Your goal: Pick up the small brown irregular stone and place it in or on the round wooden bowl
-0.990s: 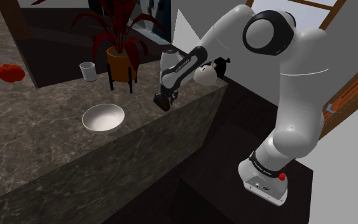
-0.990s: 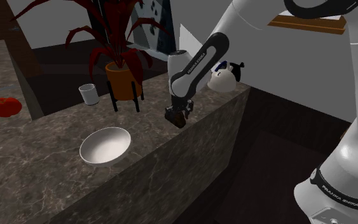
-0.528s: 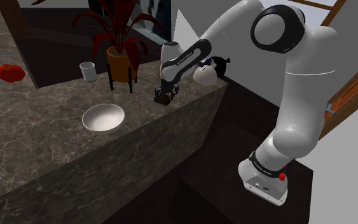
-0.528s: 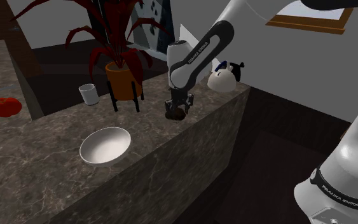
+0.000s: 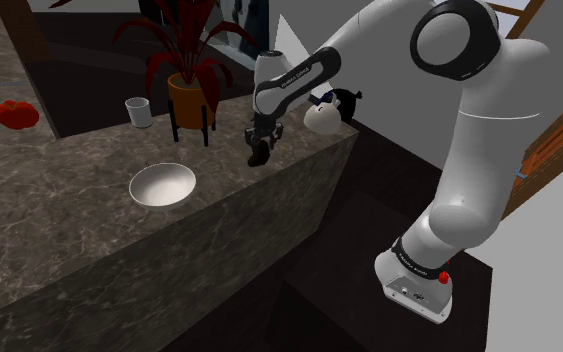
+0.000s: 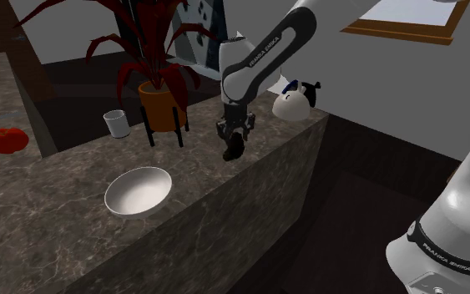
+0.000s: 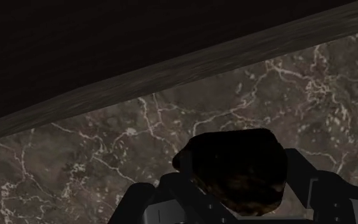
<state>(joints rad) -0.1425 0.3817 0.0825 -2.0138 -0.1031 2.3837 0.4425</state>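
dark stone (image 7: 231,159), mostly lost in shadow, sits clasped tight between the black fingers of the gripper (image 5: 257,157), which hangs just over the veined dark counter (image 5: 59,230) near its edge. in both exterior views the stone is a dark lump, hard to tell from the fingertips. the wrist view shows it plainly, its lower part cut off by the fingers. the white arm (image 5: 469,160) arches up from its stand (image 5: 417,290), forearm pointing steeply down. the round bowl (image 5: 163,185), drawn pale grey-white, lies well apart toward the shoulder view's left, before a red-leaved potted plant (image 5: 189,75).
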